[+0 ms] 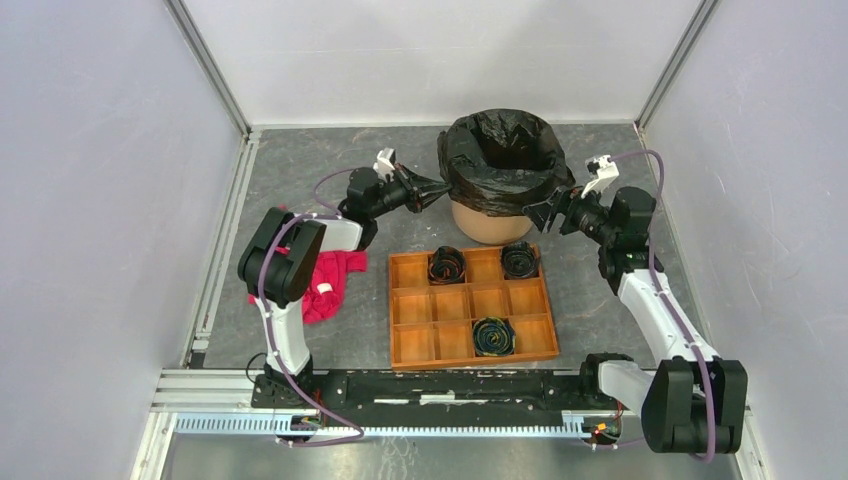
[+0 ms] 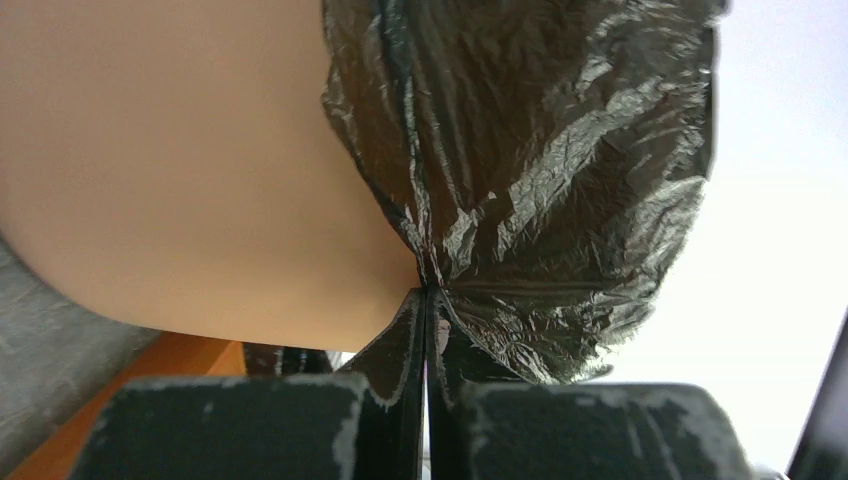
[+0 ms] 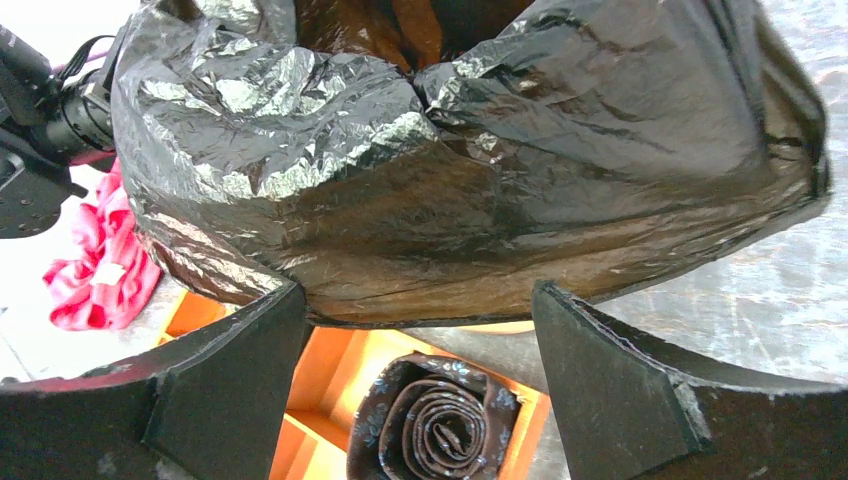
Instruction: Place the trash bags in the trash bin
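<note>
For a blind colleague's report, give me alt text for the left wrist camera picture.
The left claw, shut, pinches a fold of the crinkly black plastic bag hanging against the smooth pale orange plastic bucket.

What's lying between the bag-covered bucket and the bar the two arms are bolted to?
A wooden compartmented tray, holding three dark coiled rolls. The top view shows it plainly.

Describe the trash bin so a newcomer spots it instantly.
Start at the compartmented wooden tray in the centre of the top view. Just beyond its far edge stands the trash bin. It is the only round, pale orange bucket, its top draped in a crinkly black trash bag.
</note>
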Action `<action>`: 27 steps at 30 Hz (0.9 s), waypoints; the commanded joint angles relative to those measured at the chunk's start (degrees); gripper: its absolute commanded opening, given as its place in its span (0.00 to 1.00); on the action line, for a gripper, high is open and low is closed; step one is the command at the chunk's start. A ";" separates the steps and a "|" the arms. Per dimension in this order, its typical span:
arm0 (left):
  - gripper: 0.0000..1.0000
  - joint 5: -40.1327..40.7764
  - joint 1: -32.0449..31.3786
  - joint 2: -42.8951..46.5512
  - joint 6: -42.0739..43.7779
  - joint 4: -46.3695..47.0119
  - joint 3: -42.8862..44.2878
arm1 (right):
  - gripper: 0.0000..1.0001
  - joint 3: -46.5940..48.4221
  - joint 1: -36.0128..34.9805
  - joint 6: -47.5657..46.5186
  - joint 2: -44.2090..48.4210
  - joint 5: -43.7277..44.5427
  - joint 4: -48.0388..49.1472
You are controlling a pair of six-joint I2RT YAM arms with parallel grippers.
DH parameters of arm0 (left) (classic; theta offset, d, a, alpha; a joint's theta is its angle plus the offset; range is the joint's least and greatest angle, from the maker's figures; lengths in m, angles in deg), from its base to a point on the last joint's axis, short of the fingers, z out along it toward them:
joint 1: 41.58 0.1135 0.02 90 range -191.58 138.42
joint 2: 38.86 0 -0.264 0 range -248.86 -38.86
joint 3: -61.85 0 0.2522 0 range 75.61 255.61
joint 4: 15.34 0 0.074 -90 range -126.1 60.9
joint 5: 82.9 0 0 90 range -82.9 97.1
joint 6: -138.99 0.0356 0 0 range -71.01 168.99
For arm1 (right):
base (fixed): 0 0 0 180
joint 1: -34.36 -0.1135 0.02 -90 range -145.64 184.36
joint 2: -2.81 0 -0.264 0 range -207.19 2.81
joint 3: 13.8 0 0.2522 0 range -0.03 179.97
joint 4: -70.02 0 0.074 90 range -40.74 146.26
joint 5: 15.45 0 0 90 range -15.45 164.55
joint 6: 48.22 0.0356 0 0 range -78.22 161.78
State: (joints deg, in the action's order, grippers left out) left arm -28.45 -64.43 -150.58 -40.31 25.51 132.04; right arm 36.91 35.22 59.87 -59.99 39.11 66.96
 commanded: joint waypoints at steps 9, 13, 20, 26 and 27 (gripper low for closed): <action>0.02 9.78 -3.19 2.87 16.64 -21.85 -0.79 | 0.89 -0.31 -2.79 0.54 -1.91 2.48 6.17; 0.02 9.42 -3.25 2.56 19.53 -25.78 0.44 | 0.84 -1.90 -2.79 -0.94 -5.08 4.20 5.74; 0.02 11.50 -3.17 4.94 26.10 -34.82 3.06 | 0.69 -1.78 -2.65 -6.49 -2.40 11.82 -3.58; 0.02 13.68 -3.17 6.54 31.62 -43.93 7.66 | 0.73 1.13 -2.69 -11.33 2.88 25.31 -14.78; 0.02 14.98 -3.16 7.19 32.77 -45.83 8.19 | 0.75 3.04 -2.77 -11.67 3.02 27.06 -18.08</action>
State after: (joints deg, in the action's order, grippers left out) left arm -17.06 -67.69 -147.48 -15.35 -13.16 136.04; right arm 34.51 32.49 52.53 -59.23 55.61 58.33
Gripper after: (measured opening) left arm 0.028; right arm 0.729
